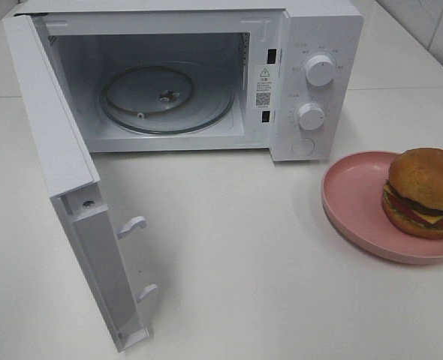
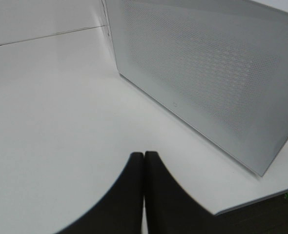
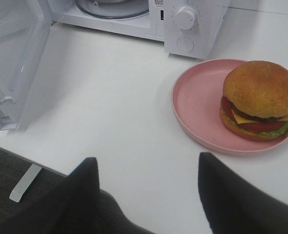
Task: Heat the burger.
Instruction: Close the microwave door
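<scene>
While one burger [image 1: 424,192] is sitting on one pink plate [image 1: 349,202], one white microwave [image 1: 311,82] is standing behind it on the white table [image 1: 229,247] with its door [image 1: 71,217] swinging wide and its cavity showing one glass turntable [image 1: 165,97]. Two knobs [image 1: 320,70] and one round button are showing on the control panel, and two hooked latches [image 1: 131,225] are sticking out of the door's edge.

The right gripper [image 3: 146,180] is holding its jaws spread apart, gripping nothing; two dark fingers [image 3: 83,187] are showing in the right wrist view. The burger [image 3: 260,100] is lying ahead of those jaws and off toward the side of one finger, well apart from both, resting on the far part of the plate [image 3: 195,105] from the microwave's opening. The plate is sitting just beside the microwave's front corner below the button.

The left gripper [image 2: 143,161] is keeping its two fingers [image 2: 132,195] pressed together, clenched on nothing, hovering over bare table. Ahead of these jaws the door's perforated outer face [image 2: 207,78] is standing upright; the burger is not appearing in that view.
</scene>
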You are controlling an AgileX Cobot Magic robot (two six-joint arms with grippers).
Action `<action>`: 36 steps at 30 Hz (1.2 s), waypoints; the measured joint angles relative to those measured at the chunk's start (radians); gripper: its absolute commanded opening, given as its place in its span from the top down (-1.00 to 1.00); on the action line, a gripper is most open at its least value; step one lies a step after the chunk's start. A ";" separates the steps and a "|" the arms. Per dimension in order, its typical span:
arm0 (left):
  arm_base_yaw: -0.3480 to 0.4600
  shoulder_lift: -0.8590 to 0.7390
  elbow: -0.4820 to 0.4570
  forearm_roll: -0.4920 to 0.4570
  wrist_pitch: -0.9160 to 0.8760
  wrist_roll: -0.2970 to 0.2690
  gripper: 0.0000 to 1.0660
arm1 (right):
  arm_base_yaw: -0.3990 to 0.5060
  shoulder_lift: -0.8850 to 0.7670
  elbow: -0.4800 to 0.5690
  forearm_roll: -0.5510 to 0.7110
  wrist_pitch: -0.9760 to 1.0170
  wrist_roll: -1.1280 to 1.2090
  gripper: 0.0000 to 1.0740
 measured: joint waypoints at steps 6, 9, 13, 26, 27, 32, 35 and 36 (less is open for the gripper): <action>0.000 0.000 0.000 0.000 0.000 0.000 0.99 | -0.001 0.000 0.000 0.000 0.000 0.000 -0.08; 0.000 -0.001 -0.008 0.000 -0.017 0.000 0.99 | -0.024 0.000 0.000 0.000 0.000 0.001 -0.08; 0.000 -0.001 -0.020 -0.014 -0.156 0.000 0.99 | -0.127 0.000 0.000 0.000 0.000 0.001 -0.08; 0.000 0.180 0.061 -0.035 -0.455 0.000 0.99 | -0.397 0.000 0.000 0.000 0.000 0.001 -0.08; 0.000 0.180 0.061 -0.035 -0.455 0.000 0.99 | -0.397 0.000 0.000 0.000 0.000 0.001 -0.08; 0.000 0.385 0.082 -0.035 -0.642 0.001 0.99 | -0.441 0.000 0.000 0.000 0.000 0.001 -0.08; 0.000 0.468 0.082 -0.035 -0.713 0.001 0.99 | -0.442 0.000 0.000 0.000 0.000 0.001 -0.08; 0.000 0.546 0.082 -0.035 -0.772 0.001 0.99 | -0.442 0.000 0.000 0.000 0.000 0.001 -0.08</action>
